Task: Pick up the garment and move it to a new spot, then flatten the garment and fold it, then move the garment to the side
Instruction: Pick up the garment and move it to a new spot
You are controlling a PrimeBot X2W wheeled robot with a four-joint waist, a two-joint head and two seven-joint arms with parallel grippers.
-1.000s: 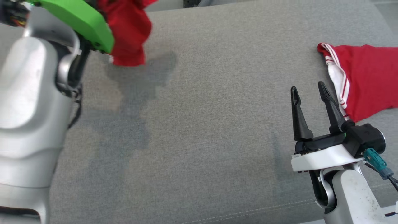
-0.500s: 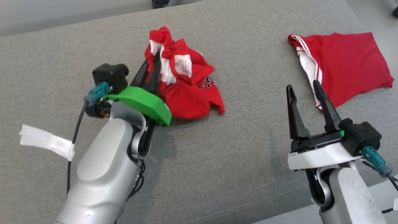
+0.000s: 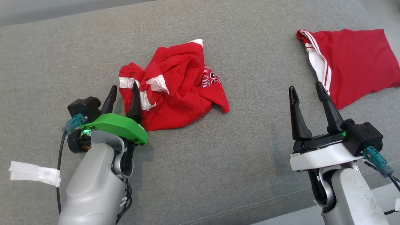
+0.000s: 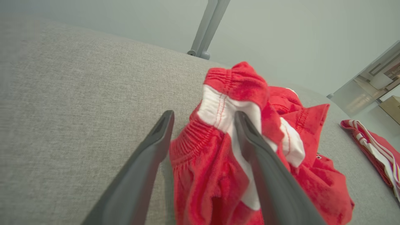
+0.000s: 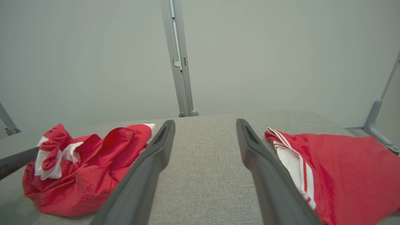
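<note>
Crumpled red-and-white garment (image 3: 178, 90) lies bunched on coarse grey woven cushion (image 3: 218, 172).

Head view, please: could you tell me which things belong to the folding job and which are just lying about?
Job: crumpled red garment; left gripper, open at its edge; right gripper, open.
Lying about: flat red garment at the right; white tape strip.

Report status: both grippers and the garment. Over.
Left gripper open, straddling edge of crumpled garment. Right gripper open, empty. Second red garment lies flat far right, clear of the work.
</note>
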